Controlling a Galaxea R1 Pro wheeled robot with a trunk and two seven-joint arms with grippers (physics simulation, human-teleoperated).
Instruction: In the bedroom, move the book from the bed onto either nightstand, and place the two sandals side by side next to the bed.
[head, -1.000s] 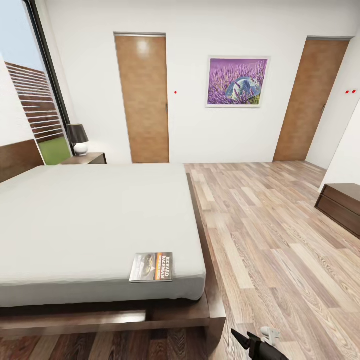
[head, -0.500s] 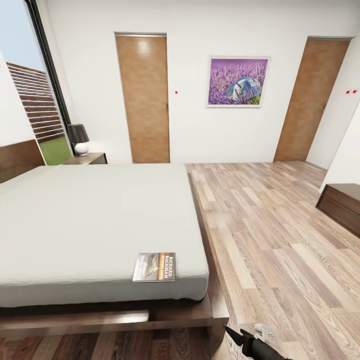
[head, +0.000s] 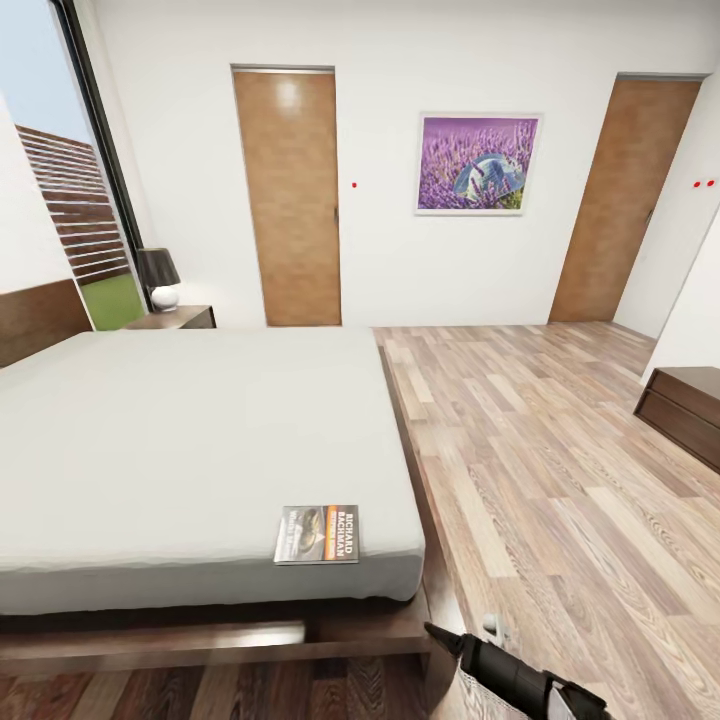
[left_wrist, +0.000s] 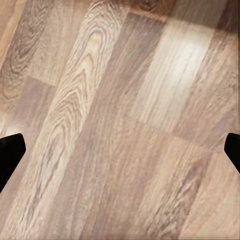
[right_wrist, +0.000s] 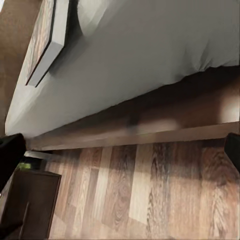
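we see the bed (head: 200, 440) filling the near left of the bedroom, and the book (head: 317, 534) lies flat on its grey mattress at the near right corner, just inside the edge. off that same corner, lower and to the right of the book and well apart from it, our right gripper (head: 447, 640) hangs over the wood floor (head: 560, 500) beside the bed base; its wrist camera shows two dark fingertips (right_wrist: 10, 152) spread wide, gripping nothing. our left gripper's fingertips (left_wrist: 10, 150) also stand wide apart over bare planks. a nightstand (head: 175, 318) with a lamp (head: 158, 277) sits at the bed's far head end
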